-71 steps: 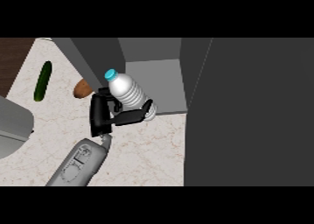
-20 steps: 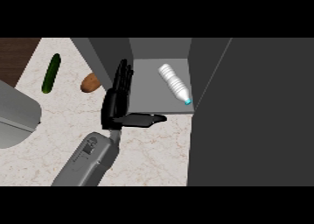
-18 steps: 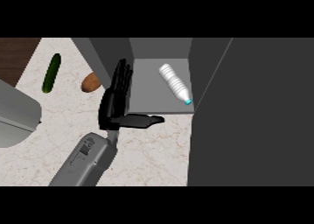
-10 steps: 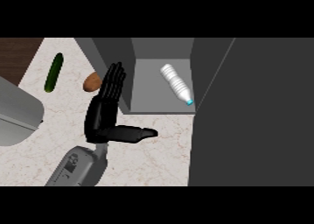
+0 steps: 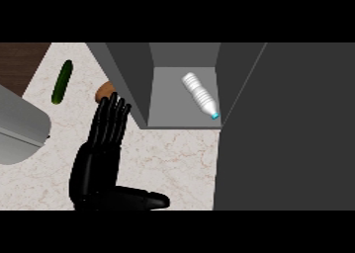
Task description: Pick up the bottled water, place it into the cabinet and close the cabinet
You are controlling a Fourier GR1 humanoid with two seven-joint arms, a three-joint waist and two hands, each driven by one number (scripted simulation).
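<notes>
The bottled water (image 5: 199, 95), clear with a blue cap, lies on its side on the floor of the open grey cabinet (image 5: 172, 114), cap toward the front right. The cabinet's dark door (image 5: 296, 128) stands open and fills the right side. My left hand (image 5: 100, 163) is above the counter left of the cabinet. It is open, with straight fingers pointing up along the cabinet's left wall and the thumb sticking out to the right. It holds nothing and is apart from the bottle. My right hand does not show.
A green cucumber (image 5: 62, 81) lies on the marble counter (image 5: 180, 158) at the upper left. A brown round object (image 5: 105, 90) sits just beyond my fingertips. A grey appliance (image 5: 12, 131) takes up the left edge.
The bottle, held in my left hand 3.5 s ago, now lies inside the cabinet. My hand has let go, drawn back down and left, and looms larger.
</notes>
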